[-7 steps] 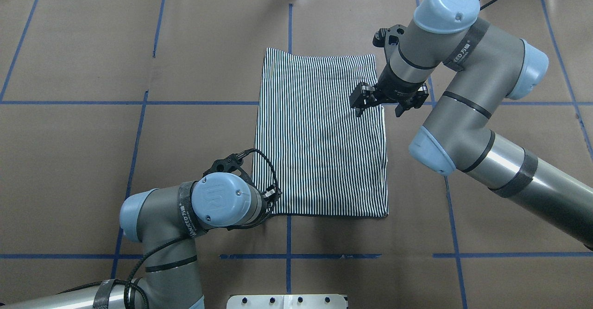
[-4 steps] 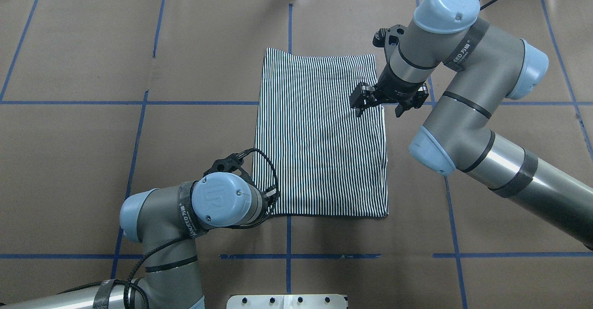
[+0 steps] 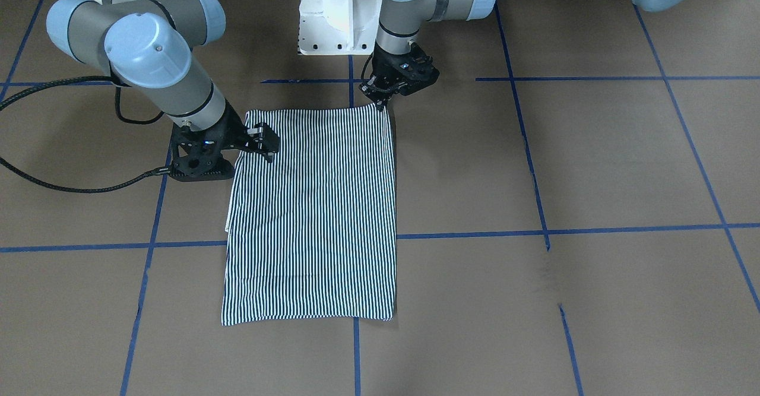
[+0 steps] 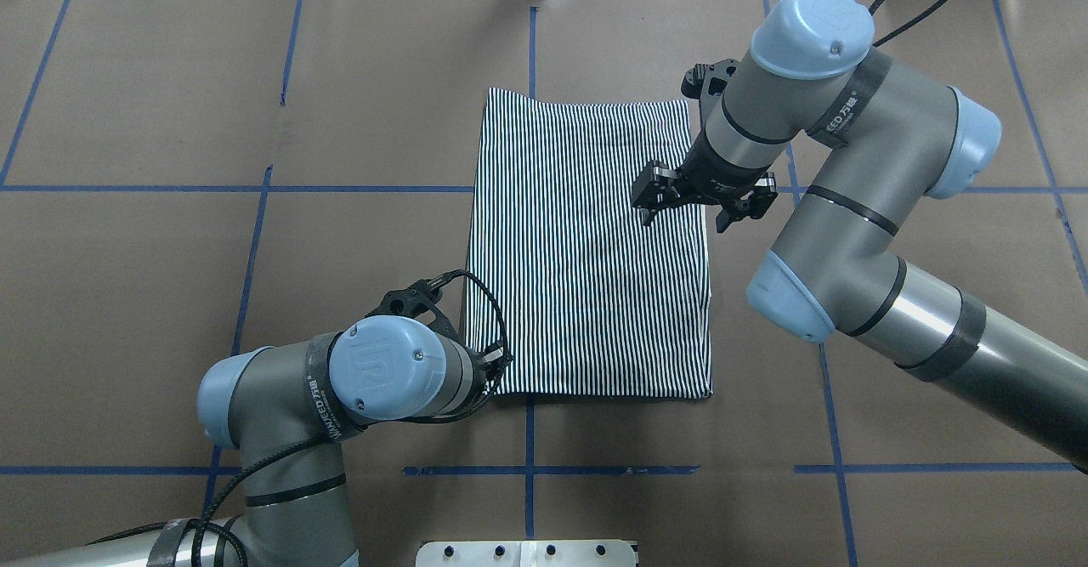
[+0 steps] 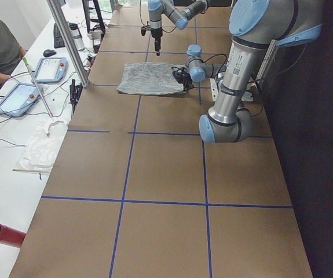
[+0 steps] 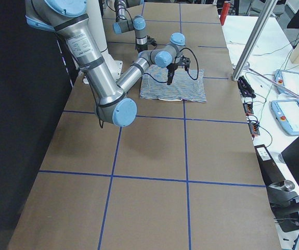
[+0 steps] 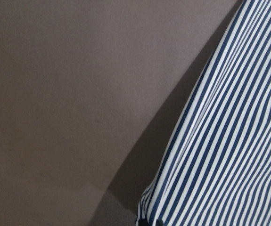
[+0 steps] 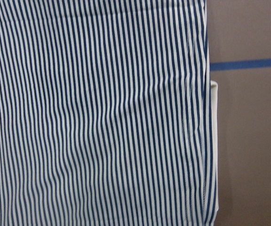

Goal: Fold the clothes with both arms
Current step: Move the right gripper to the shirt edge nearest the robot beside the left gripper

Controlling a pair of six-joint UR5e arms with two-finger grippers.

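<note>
Polo shirt (image 4: 586,244) — thin navy-and-white stripes throughout, with a cream edge (image 8: 214,94) showing along one side. Table (image 4: 153,295) — brown covering ruled with a grid of blue lines (image 4: 170,188). Left arm (image 4: 280,388) and right arm (image 4: 858,210): grey tubes, light-blue joint caps. Left pincer (image 3: 383,102) and right pincer (image 4: 688,207): black. Pedestal base (image 3: 332,4): white.

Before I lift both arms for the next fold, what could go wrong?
1. The right gripper hangs open over the shirt's edge and grips nothing. If the left gripper lifts alone, the shirt would likely skew.
2. The left gripper seems to pinch only the corner tip, so the cloth may slip out.
3. A white layer peeks out under the right gripper's edge. A shallow grasp there could catch only the top layer and undo the fold.
</note>
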